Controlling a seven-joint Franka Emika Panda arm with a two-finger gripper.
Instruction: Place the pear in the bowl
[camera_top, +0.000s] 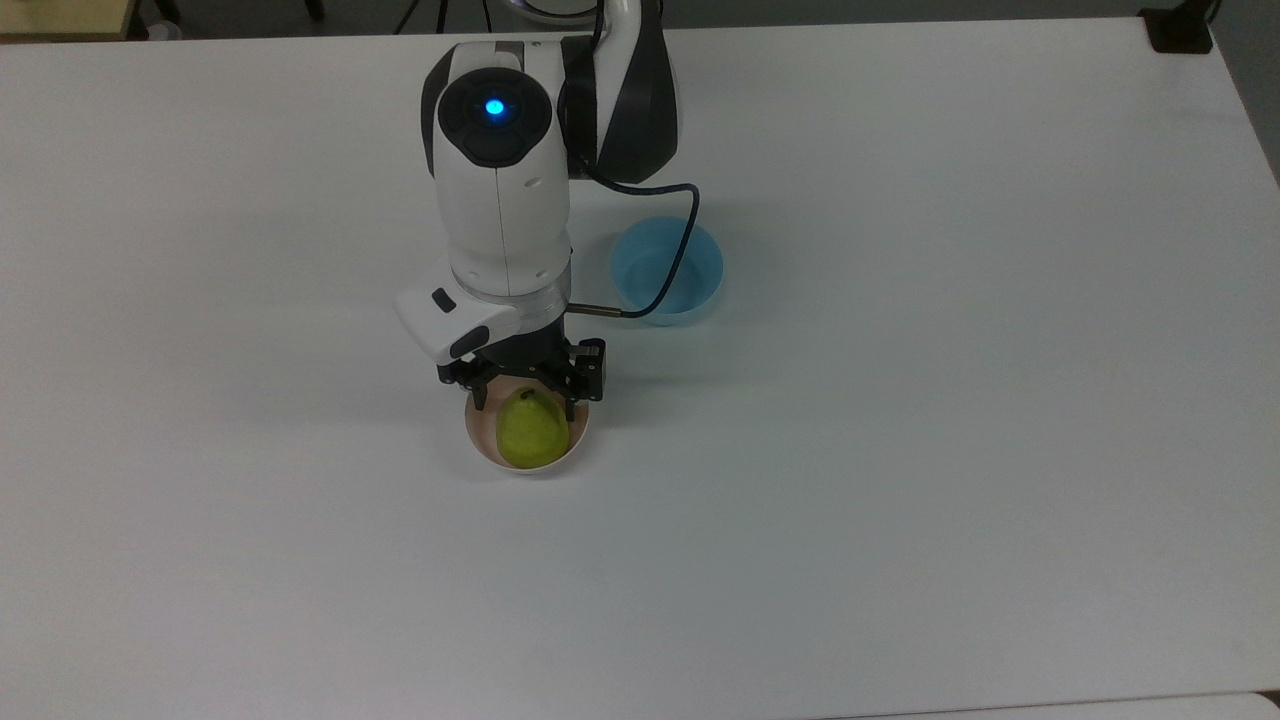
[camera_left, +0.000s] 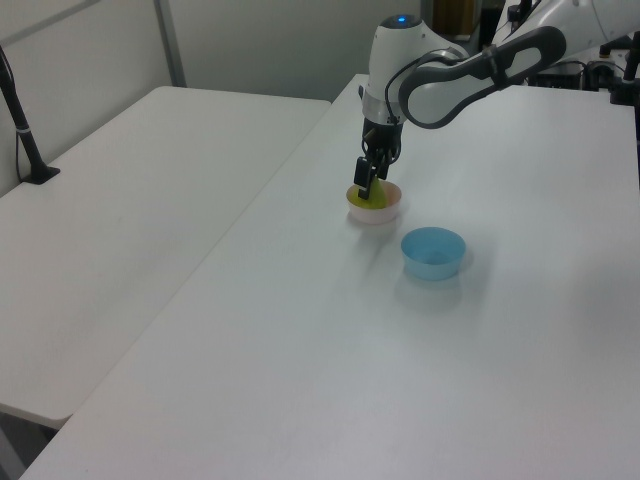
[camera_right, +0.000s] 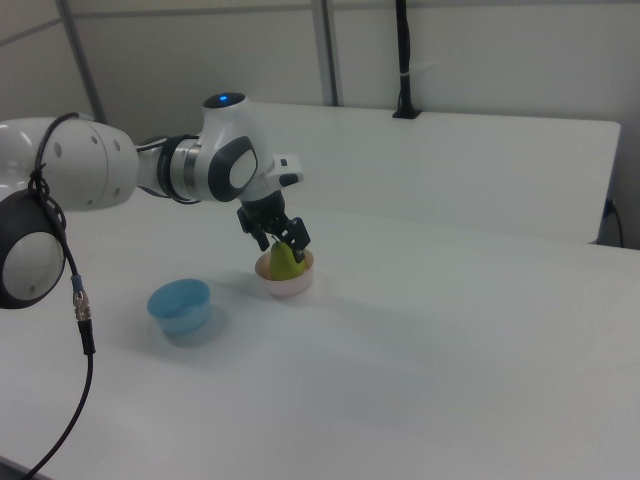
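Yellow-green against pale pink, the pear sits inside the bowl just left of centre in the top view, its narrow end and short dark stem pointing toward the top of the frame. In the right view the pear stands with its narrower end up, rising above the rim of the bowl near the middle of the frame. The left view shows the same pair in the upper middle, the pear a small green patch in the bowl.

Directly over the fruit hangs the gripper, pointing down from the white wrist of the arm, which reaches in from the top edge of the top view. Its black fingers are spread apart on either side of the pear's upper end, with a visible gap between each finger and the fruit, so the pincer is wide and holds nothing. In the right view the gripper sits just above the pear's tip.

A light blue bowl rests up and to the right of the pink one in the top view, near but apart from it, with a dark cable looping across it. Everything stands on a white table.
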